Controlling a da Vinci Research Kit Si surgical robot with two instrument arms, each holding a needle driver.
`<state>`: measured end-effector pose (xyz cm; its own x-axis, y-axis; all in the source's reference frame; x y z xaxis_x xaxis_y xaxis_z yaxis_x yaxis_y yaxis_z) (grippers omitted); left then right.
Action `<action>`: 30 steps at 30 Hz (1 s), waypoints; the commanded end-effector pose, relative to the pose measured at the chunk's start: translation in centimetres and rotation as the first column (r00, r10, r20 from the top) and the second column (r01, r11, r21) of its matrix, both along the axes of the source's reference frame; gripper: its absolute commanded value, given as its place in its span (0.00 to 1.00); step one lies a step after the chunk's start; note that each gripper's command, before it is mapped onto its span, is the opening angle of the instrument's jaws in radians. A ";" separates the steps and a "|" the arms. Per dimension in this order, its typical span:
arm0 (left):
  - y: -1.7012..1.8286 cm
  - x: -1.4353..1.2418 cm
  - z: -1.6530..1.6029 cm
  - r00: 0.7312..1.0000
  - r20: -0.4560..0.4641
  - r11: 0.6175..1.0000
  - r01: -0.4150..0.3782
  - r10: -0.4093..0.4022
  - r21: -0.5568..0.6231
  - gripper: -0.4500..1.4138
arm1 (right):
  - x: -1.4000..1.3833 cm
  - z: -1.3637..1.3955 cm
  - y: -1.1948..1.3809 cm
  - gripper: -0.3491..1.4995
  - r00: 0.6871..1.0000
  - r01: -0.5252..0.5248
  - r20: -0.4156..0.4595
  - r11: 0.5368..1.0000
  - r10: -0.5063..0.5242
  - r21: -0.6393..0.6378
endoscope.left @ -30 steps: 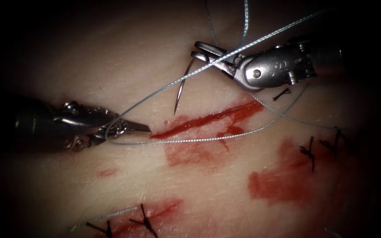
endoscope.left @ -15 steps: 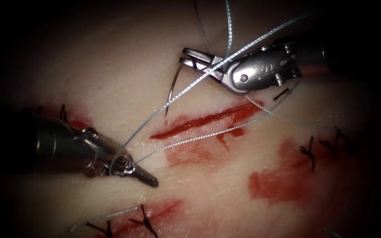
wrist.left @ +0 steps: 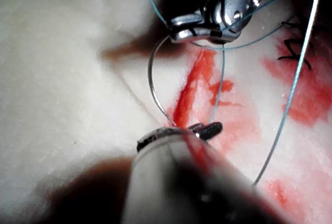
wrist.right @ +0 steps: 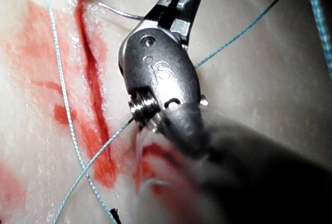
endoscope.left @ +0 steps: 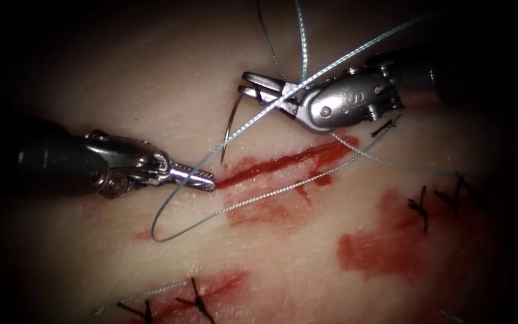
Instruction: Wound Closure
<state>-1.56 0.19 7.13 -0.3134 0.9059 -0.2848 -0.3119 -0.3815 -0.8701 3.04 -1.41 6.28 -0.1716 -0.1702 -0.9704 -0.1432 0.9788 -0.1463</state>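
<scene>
Steel glints at the right arm's wristed needle driver, whose jaws are clamped on the thin curved steel needle near its thread end; the needle hangs free above the pale pork tissue, its point just above the upper left end of the red open cut and not in the tissue. The left arm's slim steel needle driver lies at the cut's left end with its jaws together; the pale blue braided thread runs close by them, but whether they pinch it cannot be told, and a slack loop of it sags below the tool. Another strand crosses the right tool's jaws, and one lies across the cut. The cut shows no stitch across it and its edges stand apart, so the closure appears barely begun. Dark knotted stitches sit in neighbouring red-stained patches to the right and below.
</scene>
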 end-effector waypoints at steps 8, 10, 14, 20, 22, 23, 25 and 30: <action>-0.12 0.04 0.40 0.959 -0.224 0.966 -0.210 0.173 -0.153 0.00 | 0.12 0.02 -0.03 0.00 1.000 0.025 0.004 0.998 -0.024 -0.053; -0.12 -0.02 0.39 0.956 -0.229 0.956 -0.229 0.185 -0.184 0.00 | 0.12 0.00 -0.03 0.00 0.999 0.031 0.011 0.997 -0.031 -0.070; -0.11 -0.17 0.35 0.950 -0.269 0.954 -0.218 0.158 -0.208 0.00 | 0.13 -0.01 -0.01 0.00 0.999 0.037 0.026 0.994 -0.034 -0.108; 0.00 -0.29 0.21 0.960 -0.259 0.959 -0.167 0.105 -0.230 0.00 | 0.10 -0.06 0.05 0.00 0.998 0.048 0.043 0.990 -0.042 -0.135; 0.06 -0.32 0.19 0.960 -0.268 0.955 -0.155 0.085 -0.252 0.01 | 0.08 -0.07 0.06 0.00 0.998 0.046 0.043 0.988 -0.040 -0.144; 0.10 -0.32 0.19 0.959 -0.274 0.950 -0.155 0.078 -0.270 0.02 | 0.08 -0.08 0.07 0.00 0.998 0.046 0.043 0.989 -0.040 -0.144; 0.15 -0.31 0.21 0.957 -0.282 0.945 -0.155 0.071 -0.289 0.10 | 0.08 -0.08 0.07 0.00 0.998 0.047 0.042 0.987 -0.041 -0.156; 0.20 -0.16 0.32 0.942 -0.333 0.925 -0.157 0.036 -0.346 0.11 | 0.08 -0.08 0.07 0.00 0.998 0.046 0.043 0.983 -0.039 -0.179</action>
<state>-1.65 0.43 7.41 -0.5212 0.7192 -0.4595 -0.4989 -0.6936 -0.5196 3.03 -1.34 6.18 -0.1425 -0.3392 -0.9299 -0.0919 0.9399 -0.3288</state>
